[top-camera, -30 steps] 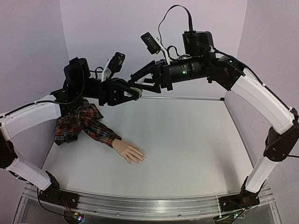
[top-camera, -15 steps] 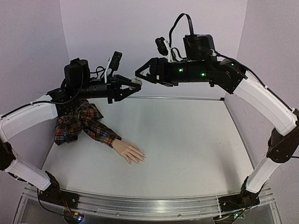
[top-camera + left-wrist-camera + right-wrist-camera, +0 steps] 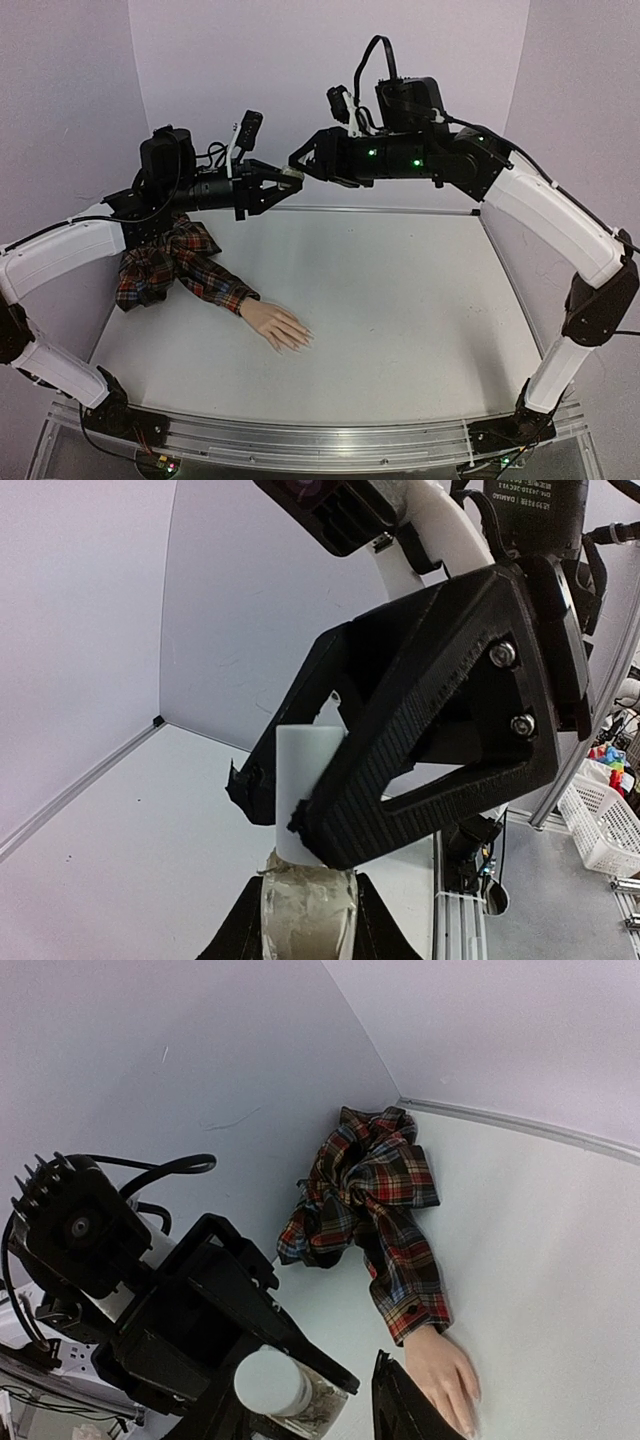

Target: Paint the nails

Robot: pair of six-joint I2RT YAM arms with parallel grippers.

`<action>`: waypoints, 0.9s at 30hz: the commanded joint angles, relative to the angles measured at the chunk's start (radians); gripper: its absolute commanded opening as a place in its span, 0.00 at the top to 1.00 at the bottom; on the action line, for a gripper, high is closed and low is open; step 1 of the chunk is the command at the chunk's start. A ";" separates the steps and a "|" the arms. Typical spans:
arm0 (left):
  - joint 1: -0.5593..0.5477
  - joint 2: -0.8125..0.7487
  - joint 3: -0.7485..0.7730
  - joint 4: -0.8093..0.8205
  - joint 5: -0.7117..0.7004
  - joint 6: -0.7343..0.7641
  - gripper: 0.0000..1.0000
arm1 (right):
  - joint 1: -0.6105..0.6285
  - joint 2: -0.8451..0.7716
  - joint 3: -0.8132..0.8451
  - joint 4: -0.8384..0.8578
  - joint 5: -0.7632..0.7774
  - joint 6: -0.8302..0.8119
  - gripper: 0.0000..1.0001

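The left gripper held the small white bottle aloft, the right gripper straddled its cap (grip indeterminable), and the nails lay well below on the mannequin hand upon the table.

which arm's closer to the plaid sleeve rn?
Left. The left arm passes over the bunched end of the sleeve; the right arm reaches in from the opposite side, well away.

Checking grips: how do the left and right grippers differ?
The left gripper is shut on the white bottle; the right gripper straddles its cap with jaws open. The left gripper points rightward, the right gripper leftward. Both are black and meet at the bottle.
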 commanded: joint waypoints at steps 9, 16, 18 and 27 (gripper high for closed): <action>0.000 -0.005 0.042 0.062 0.067 -0.015 1.00 | 0.005 0.018 0.062 -0.004 -0.049 -0.082 0.97; 0.000 -0.004 0.029 0.291 0.515 -0.291 1.00 | -0.020 -0.046 0.004 -0.004 -0.677 -0.431 1.00; -0.001 0.015 0.016 0.453 0.615 -0.452 1.00 | -0.021 -0.047 0.007 -0.005 -0.822 -0.494 1.00; -0.001 0.058 0.057 0.416 0.680 -0.508 1.00 | -0.024 -0.005 0.074 -0.009 -0.952 -0.646 1.00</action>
